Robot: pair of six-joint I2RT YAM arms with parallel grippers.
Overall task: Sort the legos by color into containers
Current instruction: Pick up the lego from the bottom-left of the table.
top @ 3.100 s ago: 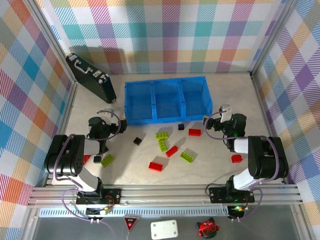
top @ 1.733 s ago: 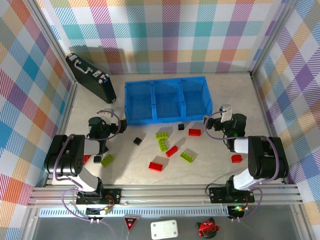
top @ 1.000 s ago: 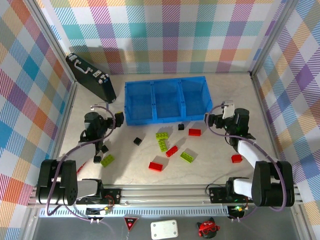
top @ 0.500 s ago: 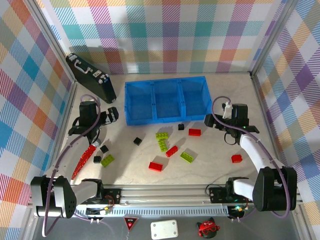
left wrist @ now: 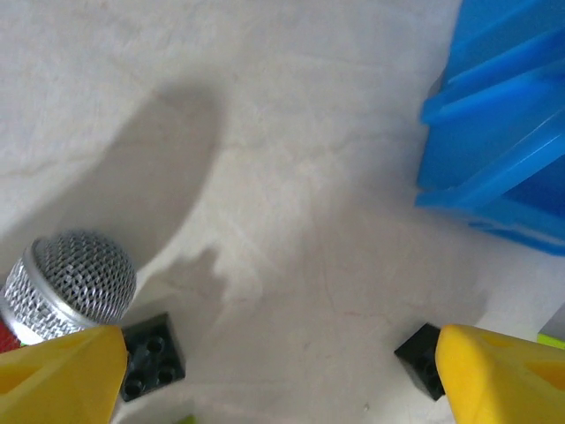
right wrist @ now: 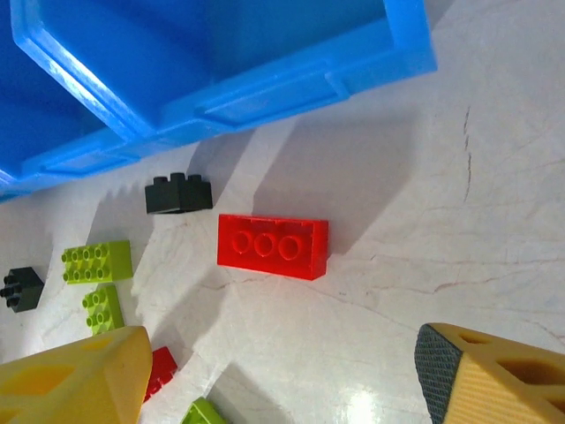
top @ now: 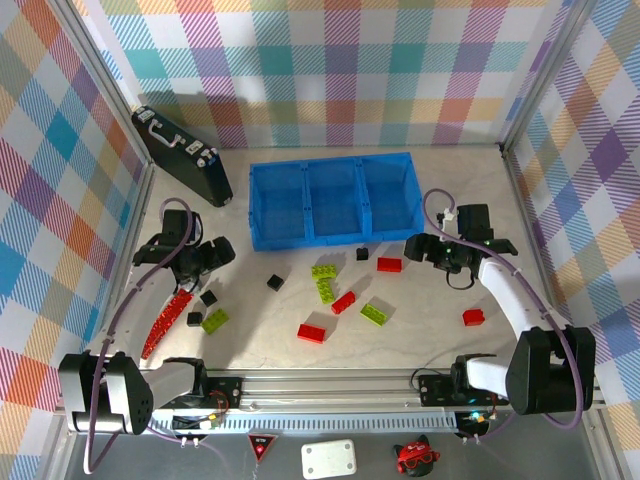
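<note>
The blue three-compartment bin (top: 331,239) stands at the middle back. Red, lime green and black legos lie scattered in front of it. My left gripper (top: 216,252) hovers open over bare table left of the bin; in the left wrist view its jaws (left wrist: 282,382) frame empty table, with a black brick (left wrist: 152,354) by one finger and another black brick (left wrist: 421,357) by the other. My right gripper (top: 420,248) is open just right of a red brick (top: 389,265). That red brick (right wrist: 273,246) lies ahead of the right gripper (right wrist: 282,380), with nothing between the fingers.
A black briefcase (top: 181,155) leans at the back left. A red toy microphone (top: 165,322) lies by the left arm, its mesh head (left wrist: 71,283) close to the left finger. A lone red brick (top: 473,317) sits at the right. Checked walls enclose the table.
Both arms have drawn back a little toward the front. The left gripper rose over the table beside the bin; the right gripper rose a little too. Both pairs of jaws narrowed a little.
</note>
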